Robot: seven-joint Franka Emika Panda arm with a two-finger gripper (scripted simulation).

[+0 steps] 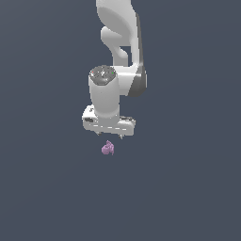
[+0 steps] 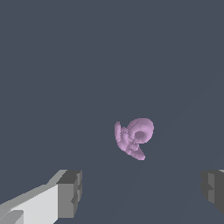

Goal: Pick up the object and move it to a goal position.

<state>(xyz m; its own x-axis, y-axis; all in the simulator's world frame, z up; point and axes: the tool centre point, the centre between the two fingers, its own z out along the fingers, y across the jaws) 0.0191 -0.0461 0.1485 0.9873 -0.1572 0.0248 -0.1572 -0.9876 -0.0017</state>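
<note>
1. White Panda arm [image 1: 117, 56] is reaching down from the top of the exterior view, wrist pointing straight down.
2. Pincer [image 1: 110, 136] is hanging with its fingers spread wide; in the wrist view one grey fingertip [image 2: 70, 192] and the other fingertip [image 2: 213, 190] are sitting far apart, nothing between them.
3. Mauve blob [image 1: 108, 148] is lying on the plain dark grey ground, just below the pincer in the exterior view, not touching it.
4. In the wrist view the blob [image 2: 134, 138] is showing as a lumpy curled shape with a rounded ring-like end, sitting ahead of the gap between the fingers.
5. Ground is showing no edges or corners, so placing the blob against them is not possible.
</note>
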